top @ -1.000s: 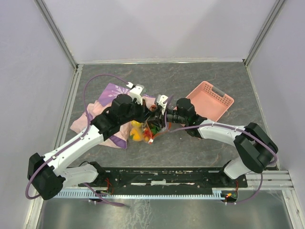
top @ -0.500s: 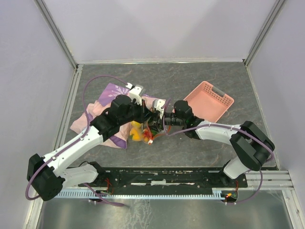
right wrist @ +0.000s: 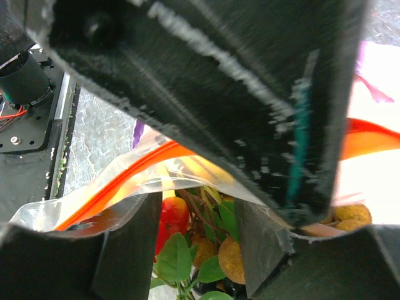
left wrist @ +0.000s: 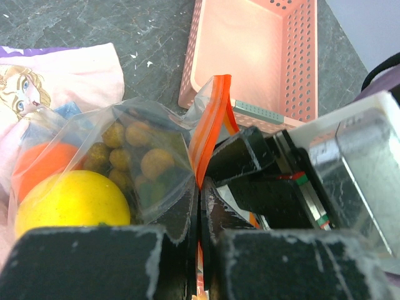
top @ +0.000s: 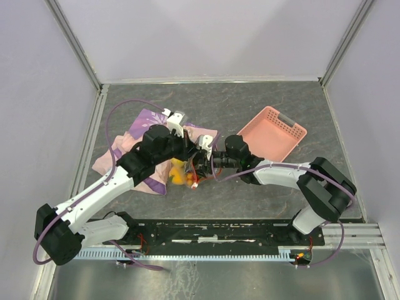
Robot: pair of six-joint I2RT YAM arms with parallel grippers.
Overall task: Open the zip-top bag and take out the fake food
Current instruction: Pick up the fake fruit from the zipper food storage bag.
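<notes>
Left hand (left wrist: 200,187) is clamped shut on the orange zip strip of the zip-top bag (left wrist: 164,134), the strip rising between its pressed fingers. Right hand (right wrist: 197,250) sits opposite at the bag's mouth, its fingers apart and straddling the clear film. Bag is held up off the tabletop (top: 250,100) at the edge of the patterned cloth (top: 142,122), with the fake food (left wrist: 72,200) inside and the pink basket (top: 272,134) nearby.

Both arms meet at frame centre, left gripper (left wrist: 200,187) pinched tight, right gripper (right wrist: 197,250) facing it, fingers parted.
</notes>
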